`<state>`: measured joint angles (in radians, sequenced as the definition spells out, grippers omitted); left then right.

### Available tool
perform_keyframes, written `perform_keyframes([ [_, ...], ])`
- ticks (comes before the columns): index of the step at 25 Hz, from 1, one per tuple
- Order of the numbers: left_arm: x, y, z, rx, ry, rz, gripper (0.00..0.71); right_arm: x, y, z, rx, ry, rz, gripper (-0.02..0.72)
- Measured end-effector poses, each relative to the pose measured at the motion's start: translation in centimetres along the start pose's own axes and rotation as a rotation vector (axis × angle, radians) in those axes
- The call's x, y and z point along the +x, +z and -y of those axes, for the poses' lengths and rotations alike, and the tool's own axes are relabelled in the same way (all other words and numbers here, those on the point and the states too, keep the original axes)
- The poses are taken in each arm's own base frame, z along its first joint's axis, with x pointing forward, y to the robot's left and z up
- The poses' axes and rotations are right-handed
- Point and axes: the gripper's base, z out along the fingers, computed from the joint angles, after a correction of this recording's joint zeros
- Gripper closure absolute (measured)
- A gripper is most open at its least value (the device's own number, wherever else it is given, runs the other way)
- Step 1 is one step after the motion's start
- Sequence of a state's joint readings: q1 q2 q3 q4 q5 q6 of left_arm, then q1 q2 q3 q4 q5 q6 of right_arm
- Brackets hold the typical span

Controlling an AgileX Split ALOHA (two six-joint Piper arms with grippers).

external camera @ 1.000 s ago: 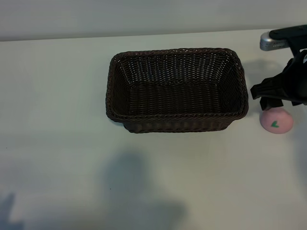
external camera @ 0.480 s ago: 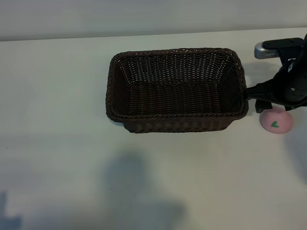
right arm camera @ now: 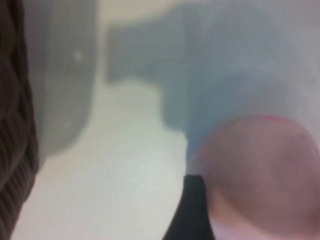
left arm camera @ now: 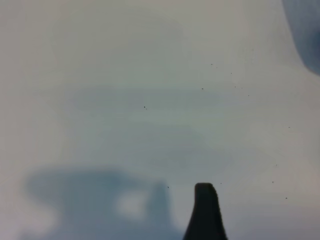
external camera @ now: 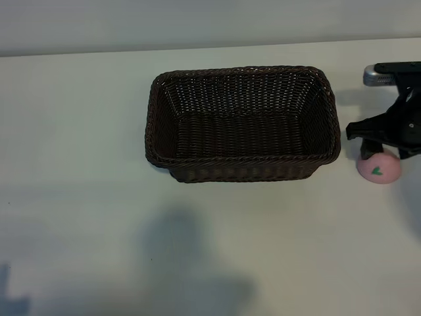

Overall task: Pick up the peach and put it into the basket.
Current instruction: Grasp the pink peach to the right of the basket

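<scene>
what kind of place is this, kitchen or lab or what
Most likely a robot test bench, not a kitchen: a bare white table holding only a wicker basket and a toy peach, with the right gripper over it.

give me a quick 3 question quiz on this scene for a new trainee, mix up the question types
1. True or false: the small pale-pink rounded toy peach already lies inside the large dark-brown woven wicker basket.
2. Which gripper is over the peach? A) left gripper B) right gripper C) neither
3. Fill in: in the exterior view the peach sits on the white table just off the basket's ____ end.

Key
1. False. It rests on the table outside the basket, and the basket holds nothing.
2. B. The right gripper is right above the peach, jaws open, nothing gripped yet.
3. Right.
</scene>
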<state>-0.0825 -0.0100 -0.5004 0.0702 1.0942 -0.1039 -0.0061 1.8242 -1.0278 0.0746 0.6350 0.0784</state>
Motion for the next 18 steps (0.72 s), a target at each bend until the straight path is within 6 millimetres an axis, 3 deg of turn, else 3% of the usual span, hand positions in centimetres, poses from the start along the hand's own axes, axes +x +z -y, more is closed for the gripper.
perform_keyframes([
  [5,0.00,0.00,0.00,0.000,0.001,0.000,0.156,0.06,0.65,-0.02,-0.007,0.000,-0.016,0.190],
  [8,0.00,0.00,0.00,0.000,0.001,0.000,0.157,0.07,0.73,-0.02,-0.008,0.001,-0.018,0.345],
  [11,0.00,0.00,0.00,0.000,0.001,0.000,0.157,0.09,0.75,-0.02,-0.007,0.000,-0.021,0.576],
  [12,0.00,0.00,0.00,0.000,0.001,0.000,0.157,0.11,0.75,0.00,-0.005,-0.002,-0.023,0.612],
  [14,0.00,0.00,0.00,0.000,0.001,0.000,0.157,0.13,0.74,0.02,-0.002,-0.006,-0.026,0.652],
  [18,0.00,0.00,0.00,0.000,0.001,0.000,0.157,0.20,0.51,0.03,0.000,-0.010,-0.034,0.661],
])
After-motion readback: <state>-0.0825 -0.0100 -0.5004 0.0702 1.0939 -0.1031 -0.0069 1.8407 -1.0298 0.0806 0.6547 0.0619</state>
